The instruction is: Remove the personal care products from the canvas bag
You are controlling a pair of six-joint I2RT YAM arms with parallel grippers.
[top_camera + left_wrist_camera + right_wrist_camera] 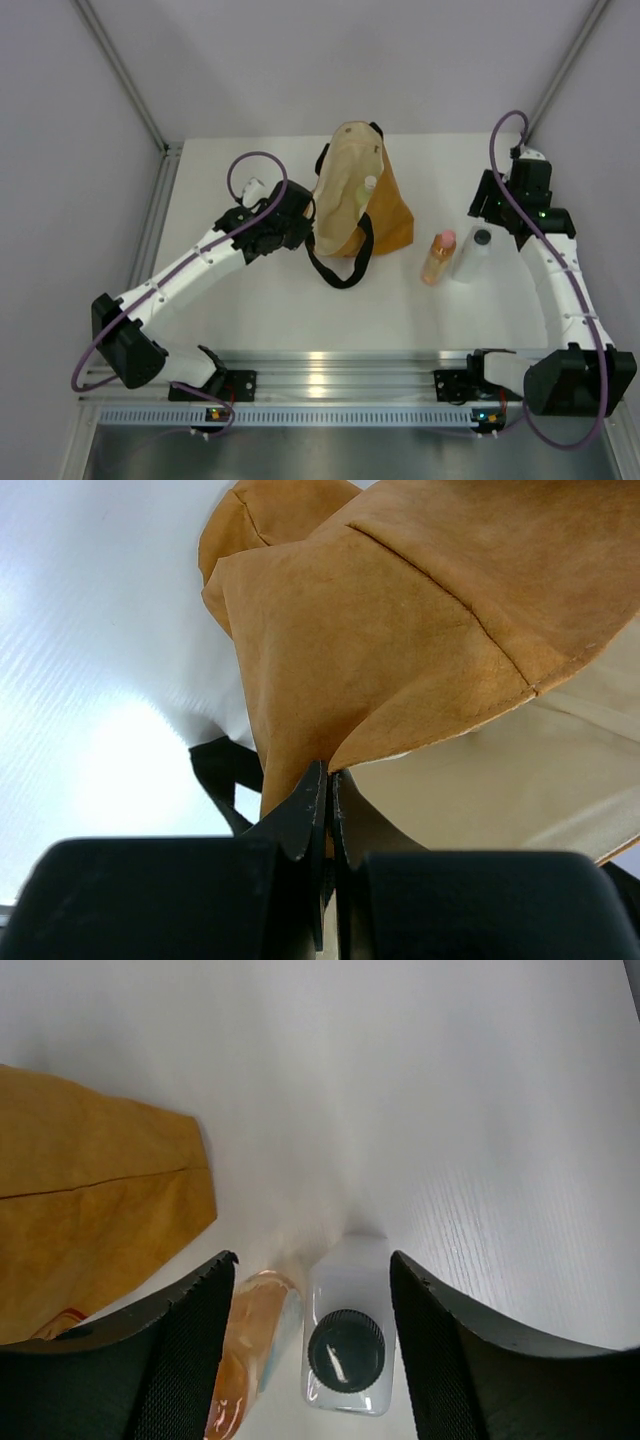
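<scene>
The canvas bag [352, 205] stands in the middle of the table, mustard-orange with cream lining and black handles. My left gripper [306, 216] is shut on the bag's left edge; in the left wrist view the gripper [331, 776] pinches the orange fabric [400, 630]. The white top of the pump bottle [368, 186] shows inside the bag. The orange bottle with pink cap [438, 257] and the whitish bottle with black cap [474, 250] stand on the table right of the bag. My right gripper [484, 212] is open above the whitish bottle [347, 1340], with the orange bottle [245, 1340] beside it. The cream jar is hidden.
A black loop handle [342, 268] hangs on the table in front of the bag. A corner of the bag [90, 1210] lies left of the right gripper. Grey walls with metal posts close off the table at the back and sides.
</scene>
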